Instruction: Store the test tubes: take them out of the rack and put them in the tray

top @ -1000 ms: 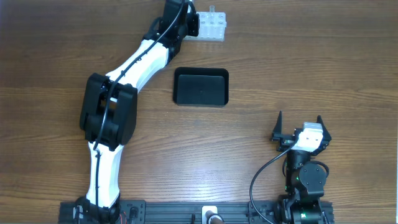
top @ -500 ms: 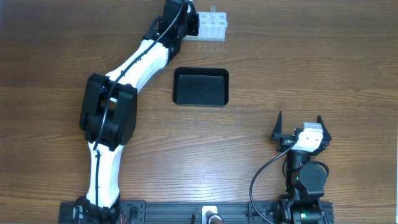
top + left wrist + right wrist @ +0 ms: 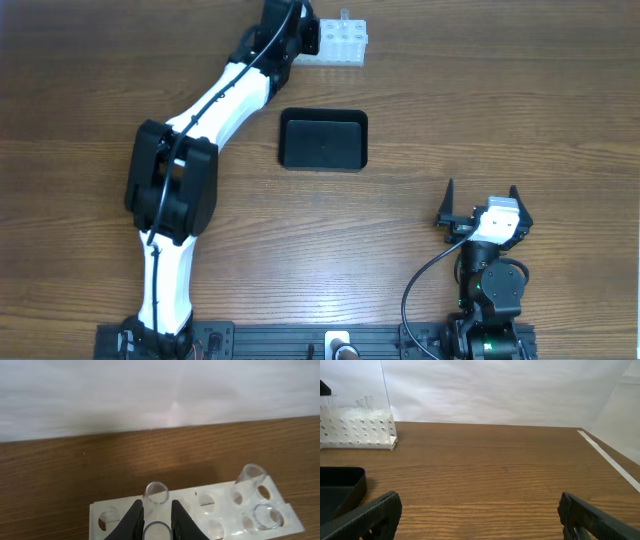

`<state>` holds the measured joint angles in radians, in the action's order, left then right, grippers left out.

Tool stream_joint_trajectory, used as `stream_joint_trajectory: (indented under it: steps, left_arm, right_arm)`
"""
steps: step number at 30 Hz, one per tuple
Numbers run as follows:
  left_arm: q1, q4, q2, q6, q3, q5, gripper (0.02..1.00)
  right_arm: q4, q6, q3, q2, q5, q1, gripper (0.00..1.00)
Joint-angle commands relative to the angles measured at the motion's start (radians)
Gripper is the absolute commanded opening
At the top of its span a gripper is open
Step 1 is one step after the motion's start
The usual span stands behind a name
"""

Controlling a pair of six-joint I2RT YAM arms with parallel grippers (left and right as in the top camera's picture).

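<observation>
The white test tube rack (image 3: 340,46) stands at the table's far edge, with clear tubes upright in it. My left gripper (image 3: 308,35) is at the rack's left end. In the left wrist view my left gripper (image 3: 157,521) is shut on the rim of a clear test tube (image 3: 156,532) still seated in the rack (image 3: 220,505). A second tube (image 3: 156,493) stands just beyond it, and two others (image 3: 250,478) stand at the other end. The black tray (image 3: 284,140) lies nearer, with nothing in it. My right gripper (image 3: 480,203) rests open near its base, far from both.
From the right wrist, my open right gripper (image 3: 477,522) faces bare wood, with the tray's corner (image 3: 342,482) and the rack (image 3: 357,430) off to one side. A white wall rises behind the table's far edge, close behind the rack.
The left arm's elbow has shifted slightly to the left and the rack has nudged a little. The right arm has not moved.
</observation>
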<state>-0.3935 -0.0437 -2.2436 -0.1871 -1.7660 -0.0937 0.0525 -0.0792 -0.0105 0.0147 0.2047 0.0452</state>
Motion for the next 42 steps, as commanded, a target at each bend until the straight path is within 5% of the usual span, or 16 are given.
stream_joint_trajectory:
  steps: [1,12,33,42]
  left_arm:
    - [-0.002,0.003,0.086,-0.007,-0.023,0.002,0.099]
    - [-0.002,-0.063,0.204,-0.007,-0.023,0.002,0.091]
    - [-0.068,-0.813,0.377,-0.171,-0.022,0.200,0.066]
    - [-0.070,-0.945,0.304,-0.185,-0.021,0.209,0.084]
  right_arm:
    - [0.004,0.003,0.005,-0.009,-0.002,-0.005,0.993]
    - [0.004,0.003,0.005,-0.009,-0.002,-0.005,0.993]
    - [0.004,0.003,0.005,-0.009,-0.002,-0.005,0.991]
    - [0.004,0.003,0.005,-0.009,-0.002,-0.005,0.991]
